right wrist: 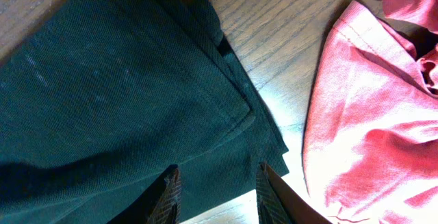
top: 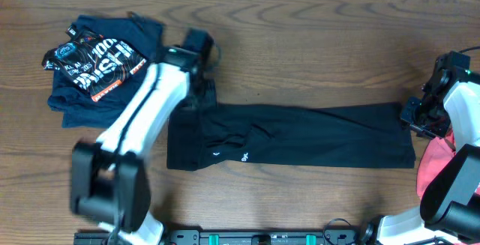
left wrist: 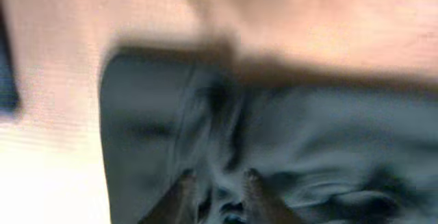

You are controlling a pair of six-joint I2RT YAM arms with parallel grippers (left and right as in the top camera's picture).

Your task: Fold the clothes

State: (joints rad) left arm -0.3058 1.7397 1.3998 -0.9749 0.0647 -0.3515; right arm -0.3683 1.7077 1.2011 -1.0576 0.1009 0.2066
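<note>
Beneath your right gripper (right wrist: 219, 186) — fingers spread, empty — the black trousers (right wrist: 102, 94) seem folded lengthwise only; the left gripper (left wrist: 217, 193) is too blurred to tell its hold; the red garment (right wrist: 369, 114) beside it waits.

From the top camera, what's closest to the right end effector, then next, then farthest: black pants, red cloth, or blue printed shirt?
From the right end effector:
1. Black pants, their hem right beside it.
2. Red cloth, just below, at the right edge.
3. Blue printed shirt, far across at the top left.
</note>
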